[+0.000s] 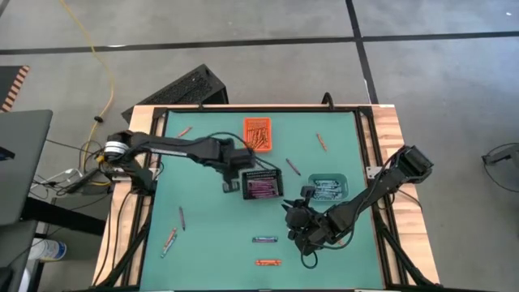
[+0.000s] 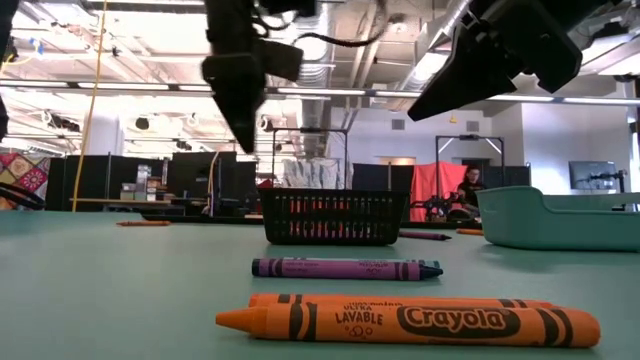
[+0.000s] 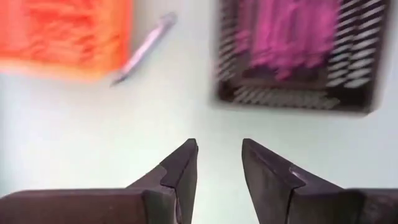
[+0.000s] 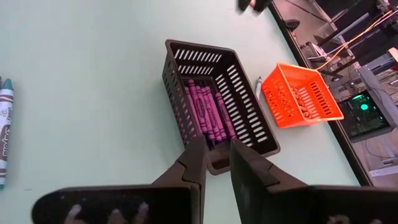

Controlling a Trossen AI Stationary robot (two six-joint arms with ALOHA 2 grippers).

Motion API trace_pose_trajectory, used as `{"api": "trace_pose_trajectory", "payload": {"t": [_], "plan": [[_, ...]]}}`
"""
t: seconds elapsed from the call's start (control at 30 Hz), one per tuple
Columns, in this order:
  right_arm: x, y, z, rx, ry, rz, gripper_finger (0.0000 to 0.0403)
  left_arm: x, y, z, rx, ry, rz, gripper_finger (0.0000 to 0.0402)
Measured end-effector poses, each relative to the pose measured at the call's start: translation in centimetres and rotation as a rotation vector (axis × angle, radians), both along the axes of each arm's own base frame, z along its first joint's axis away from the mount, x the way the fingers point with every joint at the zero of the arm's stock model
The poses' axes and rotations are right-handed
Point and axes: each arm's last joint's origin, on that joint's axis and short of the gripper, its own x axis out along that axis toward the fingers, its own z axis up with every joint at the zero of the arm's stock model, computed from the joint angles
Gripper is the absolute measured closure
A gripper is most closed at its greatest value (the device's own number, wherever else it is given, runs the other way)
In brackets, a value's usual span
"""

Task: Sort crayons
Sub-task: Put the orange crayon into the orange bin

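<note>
Left claw [image 1: 229,186] open and empty, just left of the black mesh bin [image 1: 263,187] at frame centre in the high view, over bare green surface [image 1: 211,243]. Right claw [image 1: 289,208] hanging just lower right of that bin, fingers slightly parted, nothing seen between them. Purple crayons [image 4: 210,116] lying inside the mesh bin, orange ones in the orange bin [image 1: 258,132] above it, teal bin [image 1: 328,187] to the right. Loose crayons scattered elsewhere: a purple crayon [image 2: 345,268] and an orange crayon [image 2: 410,321] near the lower edge, others at left.
</note>
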Motion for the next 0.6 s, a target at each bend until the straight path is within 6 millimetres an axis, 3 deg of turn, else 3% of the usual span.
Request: {"api": "trace_pose_trajectory", "payload": {"t": [0.13, 0.27, 0.6], "plan": [[0.0, 0.1, 0.0, 0.016, 0.001, 0.006, 0.0331, -3.0, 2.0, 1.5, 0.031, -0.026, 0.107, 0.0287], [0.0, 0.1, -0.1, 0.044, 0.015, 0.021, 0.0331, -6.0, 3.9, 1.7, 0.027, -0.041, 0.217, 0.0287], [0.2, -0.1, 0.0, 0.046, 0.012, 0.014, 0.0331, -12.5, 11.3, -3.0, 0.031, 0.071, 0.598, 0.0287]]}}
